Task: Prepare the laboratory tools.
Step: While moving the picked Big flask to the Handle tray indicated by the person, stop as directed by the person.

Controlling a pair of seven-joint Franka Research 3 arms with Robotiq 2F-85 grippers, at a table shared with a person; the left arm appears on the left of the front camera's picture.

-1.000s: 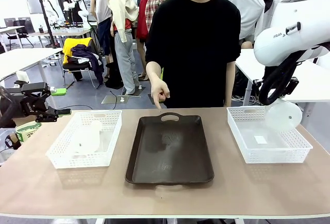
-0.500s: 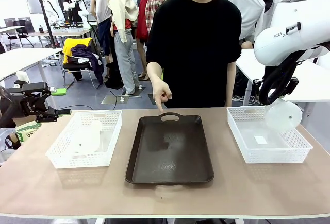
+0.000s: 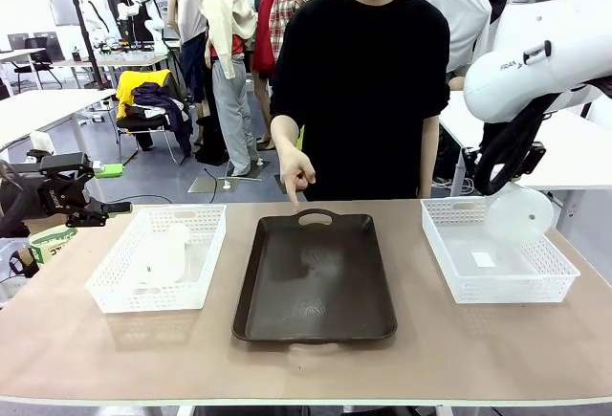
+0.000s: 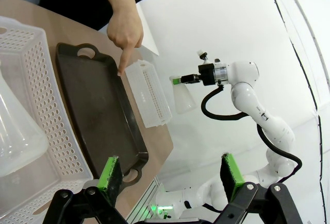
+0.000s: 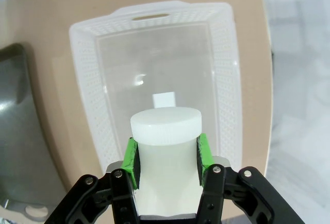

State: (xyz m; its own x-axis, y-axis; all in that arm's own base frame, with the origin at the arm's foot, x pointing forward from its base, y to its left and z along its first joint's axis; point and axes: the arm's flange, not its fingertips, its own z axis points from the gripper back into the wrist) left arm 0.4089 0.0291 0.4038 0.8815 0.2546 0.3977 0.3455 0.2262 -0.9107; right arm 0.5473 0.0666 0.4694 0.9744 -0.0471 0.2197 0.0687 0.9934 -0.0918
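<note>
The left claw is hanging off the left edge of the tabletop. Its black fingers and green pads are spread wide and are gripping nothing.

Near the left end of the light brown, matte tabletop, a white plastic mesh basket with perforated walls is holding one frosted, translucent flask. This flask is lying on its side inside the basket, with its wide conical body toward the robot and its narrow neck pointing away.

At the middle, a dark brown rectangular tray with rounded corners, a raised rim and cut-out handles is lying flat. Its surface is smooth with a faint sheen. The person's hand is pointing its index finger down at the far end of the tray, close to the handle.

At the right, a second white mesh basket is sitting on the tabletop. The right claw is clamping its green pads on the narrow neck of the second flask, just behind a round, ribbed white cap. This flask is hanging in the air above the basket, with its wide rounded body turned toward the front camera.
</note>
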